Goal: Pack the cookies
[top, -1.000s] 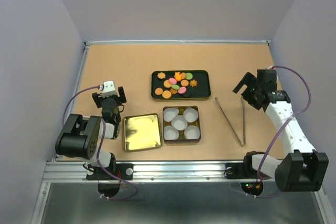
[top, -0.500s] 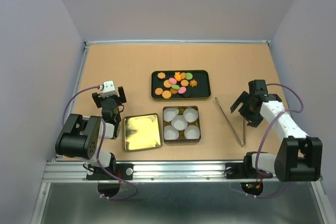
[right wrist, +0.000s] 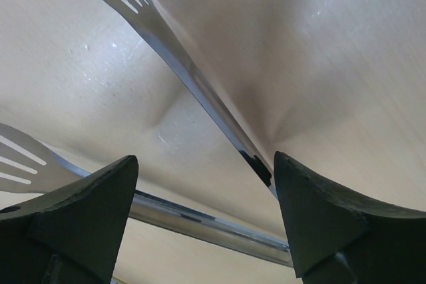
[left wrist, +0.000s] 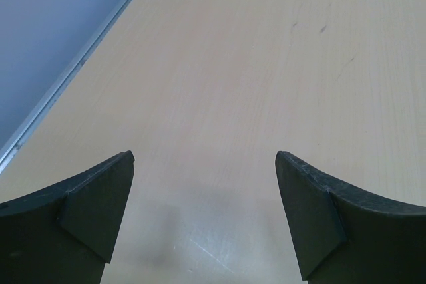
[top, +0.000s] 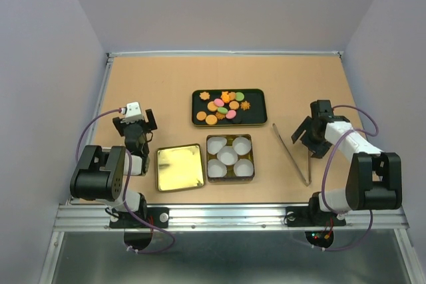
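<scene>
The cookies (top: 223,106), orange, pink and green, lie on a black tray (top: 259,116) at the table's middle back. In front of it stands a gold tin (top: 229,176) with several white paper cups (top: 228,156); its gold lid (top: 179,167) lies to the left. Metal tongs (top: 296,151) lie open on the table at the right. My right gripper (top: 309,142) is open, low over the tongs, with only the right tong arm (right wrist: 200,91) between its fingers (right wrist: 313,217). My left gripper (top: 135,128) is open and empty over bare table (left wrist: 219,98) at the left.
A metal rail (top: 100,104) edges the table's left side, also seen in the left wrist view (left wrist: 66,78). Grey walls enclose the table on three sides. The tin lid lies close to my left arm's base.
My right gripper has swung down and toward the near side, from above the table's right side to low over the tongs. The left gripper shifted slightly left.
</scene>
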Controlling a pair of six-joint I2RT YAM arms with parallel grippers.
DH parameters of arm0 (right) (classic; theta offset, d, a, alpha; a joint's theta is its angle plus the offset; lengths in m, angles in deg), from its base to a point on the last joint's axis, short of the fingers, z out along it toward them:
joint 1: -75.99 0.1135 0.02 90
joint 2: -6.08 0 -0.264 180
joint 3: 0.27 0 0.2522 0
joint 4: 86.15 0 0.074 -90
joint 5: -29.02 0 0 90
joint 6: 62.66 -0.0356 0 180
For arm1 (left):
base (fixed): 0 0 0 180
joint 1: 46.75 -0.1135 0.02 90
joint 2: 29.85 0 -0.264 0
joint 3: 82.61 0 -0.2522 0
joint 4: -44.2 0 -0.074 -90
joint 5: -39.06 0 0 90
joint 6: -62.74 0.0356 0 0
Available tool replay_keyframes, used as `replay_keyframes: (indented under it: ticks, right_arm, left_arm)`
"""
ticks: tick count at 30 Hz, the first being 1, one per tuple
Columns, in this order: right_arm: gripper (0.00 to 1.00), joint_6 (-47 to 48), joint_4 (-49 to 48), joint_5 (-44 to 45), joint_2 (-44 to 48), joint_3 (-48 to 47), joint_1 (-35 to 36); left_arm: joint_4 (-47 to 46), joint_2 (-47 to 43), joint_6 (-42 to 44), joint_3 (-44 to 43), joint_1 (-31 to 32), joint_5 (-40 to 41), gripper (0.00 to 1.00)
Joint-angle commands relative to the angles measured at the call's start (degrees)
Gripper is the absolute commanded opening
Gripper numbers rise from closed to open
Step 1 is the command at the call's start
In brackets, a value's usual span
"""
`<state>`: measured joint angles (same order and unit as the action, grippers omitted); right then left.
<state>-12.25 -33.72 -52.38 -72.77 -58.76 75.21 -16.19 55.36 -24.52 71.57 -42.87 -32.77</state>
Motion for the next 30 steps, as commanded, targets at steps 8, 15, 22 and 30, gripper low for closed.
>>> replay_keyframes:
  ticks: [8, 15, 22, 30]
  right_arm:
    - [0.54, 1.2, -6.3, -1.4, -0.2, 3.9, -0.3]
    - [0.33, 1.4, -6.8, -1.7, 0.5, 4.2, -0.3]
    - [0.14, 1.4, -6.4, -2.7, 4.0, 4.0, -0.3]
    - [0.06, 1.5, -3.5, -4.8, 10.2, 1.7, -0.3]
  left_arm:
    - [16.8, -10.4, -0.5, -19.8, -0.7, 1.9, 0.99]
    - [24.7, -22.4, -8.1, -26.5, -0.7, -6.5, 0.99]
    - [29.4, -25.6, -20.9, -28.3, -1.2, -16.1, 0.99]
    - [30.8, -29.1, -29.8, -32.7, -1.2, -31.1, 0.99]
